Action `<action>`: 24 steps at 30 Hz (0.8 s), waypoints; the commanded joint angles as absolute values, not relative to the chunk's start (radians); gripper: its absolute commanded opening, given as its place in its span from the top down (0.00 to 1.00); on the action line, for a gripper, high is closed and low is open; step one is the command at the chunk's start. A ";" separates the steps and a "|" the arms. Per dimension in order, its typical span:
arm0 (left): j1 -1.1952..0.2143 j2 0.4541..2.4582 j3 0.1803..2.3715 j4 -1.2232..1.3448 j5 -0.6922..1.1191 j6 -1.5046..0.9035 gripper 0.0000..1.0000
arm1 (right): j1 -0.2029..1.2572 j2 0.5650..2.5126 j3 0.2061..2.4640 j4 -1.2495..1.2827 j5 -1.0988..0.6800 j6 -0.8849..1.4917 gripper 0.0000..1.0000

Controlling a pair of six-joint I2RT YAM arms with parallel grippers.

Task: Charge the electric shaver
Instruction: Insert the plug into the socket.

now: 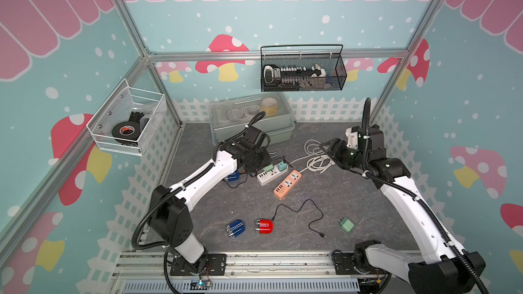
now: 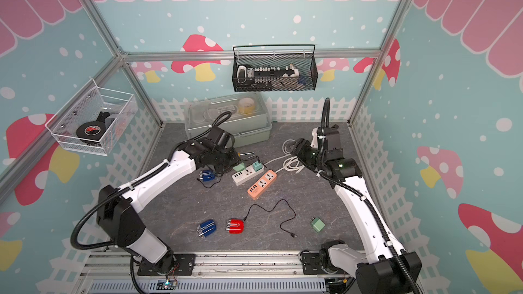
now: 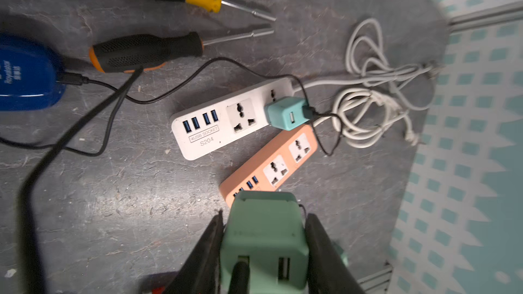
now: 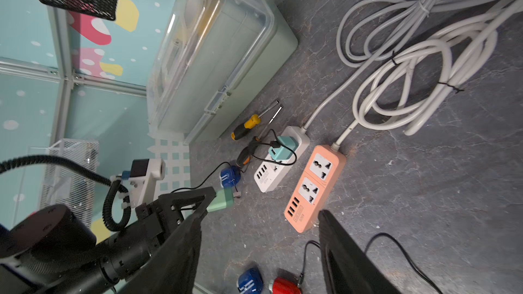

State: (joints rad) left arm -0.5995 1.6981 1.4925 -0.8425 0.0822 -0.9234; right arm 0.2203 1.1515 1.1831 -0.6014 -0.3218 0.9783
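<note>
My left gripper (image 3: 263, 246) is shut on a light green USB adapter (image 3: 264, 230) with a black cable plugged into one of its ports. It hovers beside the white power strip (image 1: 270, 176), which carries a teal adapter (image 3: 285, 113). Next to the left arm lies a blue electric shaver (image 1: 232, 176) with a black cable in it. A second blue shaver (image 1: 235, 229) and a red shaver (image 1: 263, 226) with a loose cable lie at the front. My right gripper (image 4: 260, 216) is open and holds nothing, above the coiled white cords (image 1: 317, 157).
An orange power strip (image 1: 287, 184) lies beside the white one. Two screwdrivers (image 3: 147, 50) rest near the storage box (image 1: 252, 121). A spare green adapter (image 1: 347, 224) sits front right. A black basket (image 1: 302, 69) and a white wire basket (image 1: 127, 120) hang on the walls.
</note>
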 commanded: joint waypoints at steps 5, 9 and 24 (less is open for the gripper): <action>-0.628 1.855 1.661 -0.937 0.001 -0.836 1.00 | 0.217 1.127 1.178 -0.703 -0.382 0.702 0.35; -0.633 1.909 1.709 -0.946 -0.014 -0.821 1.00 | 0.237 1.092 1.135 -0.649 -0.501 0.586 0.36; -0.661 2.020 1.732 -0.979 -0.076 -1.081 1.00 | 0.298 1.051 1.073 -0.666 -0.449 0.533 0.38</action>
